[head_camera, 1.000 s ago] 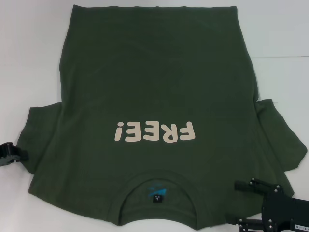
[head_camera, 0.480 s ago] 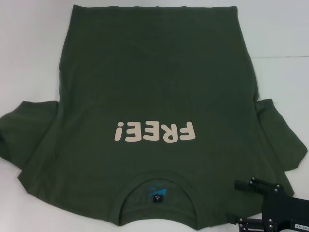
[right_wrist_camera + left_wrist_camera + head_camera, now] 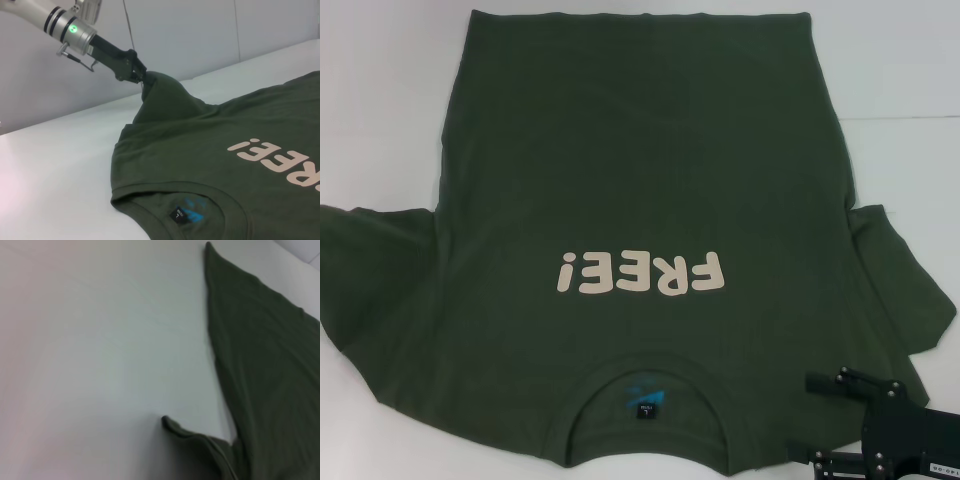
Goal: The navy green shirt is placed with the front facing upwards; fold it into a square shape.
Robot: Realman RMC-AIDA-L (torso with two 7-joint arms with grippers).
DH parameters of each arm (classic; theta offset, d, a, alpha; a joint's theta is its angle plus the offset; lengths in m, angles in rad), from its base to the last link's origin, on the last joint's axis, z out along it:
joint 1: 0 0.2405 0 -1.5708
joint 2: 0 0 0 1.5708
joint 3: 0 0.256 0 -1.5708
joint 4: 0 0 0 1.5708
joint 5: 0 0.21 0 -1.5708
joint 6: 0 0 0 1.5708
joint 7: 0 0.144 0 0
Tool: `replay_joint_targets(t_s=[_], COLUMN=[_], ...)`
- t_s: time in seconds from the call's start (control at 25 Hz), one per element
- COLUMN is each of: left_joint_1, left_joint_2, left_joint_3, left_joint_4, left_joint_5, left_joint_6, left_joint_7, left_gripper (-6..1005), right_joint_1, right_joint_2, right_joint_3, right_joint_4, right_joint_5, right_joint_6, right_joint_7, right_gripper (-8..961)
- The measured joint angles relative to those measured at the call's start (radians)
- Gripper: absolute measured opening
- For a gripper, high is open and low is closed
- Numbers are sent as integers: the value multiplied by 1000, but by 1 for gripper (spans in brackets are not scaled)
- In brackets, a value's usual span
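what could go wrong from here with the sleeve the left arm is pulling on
1. The left gripper pinches only the tip of the navy green shirt sleeve, lifted into a peak; so small a bite could slip and let the sleeve drop crumpled.
2. Pulling outward may drag the whole shirt sideways on the smooth white table, skewing later folds.
3. The right gripper sits at the shirt's near shoulder; a shifting shirt could bunch against it.

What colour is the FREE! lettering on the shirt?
Cream lettering on the navy green shirt; clearest in the head view.
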Motion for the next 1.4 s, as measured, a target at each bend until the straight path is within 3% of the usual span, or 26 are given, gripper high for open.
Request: replay_joint_targets(t_s=[0.32,0.56,0.8,1.12,1.4], left_joint_1=[-51,-84,-120,-154,-146], left_joint_2=[24,15,-25,-127,-173], left_joint_3=[0,1,13,101,104], left_joint_4=[7,11,11,6,-41], left_joint_5=[1,-4,-53,-66,-68], left_joint_6=[51,135,188,138,69], left_joint_7=[-30,-62,-68,-72,-46], left_gripper=[79,89,99,112,123], right_joint_1=[1,3,6,6,6], right_joint_2=[0,1,0,0,0], right_joint_3=[0,0,0,0,4], right_joint_4=[3,7,12,13,14], right_joint_5=[0,0,0,0,0], right_joint_6=[0,2,3,3,3], right_joint_7=[0,0,0,0,0], right_gripper=[909,909,909,909,908])
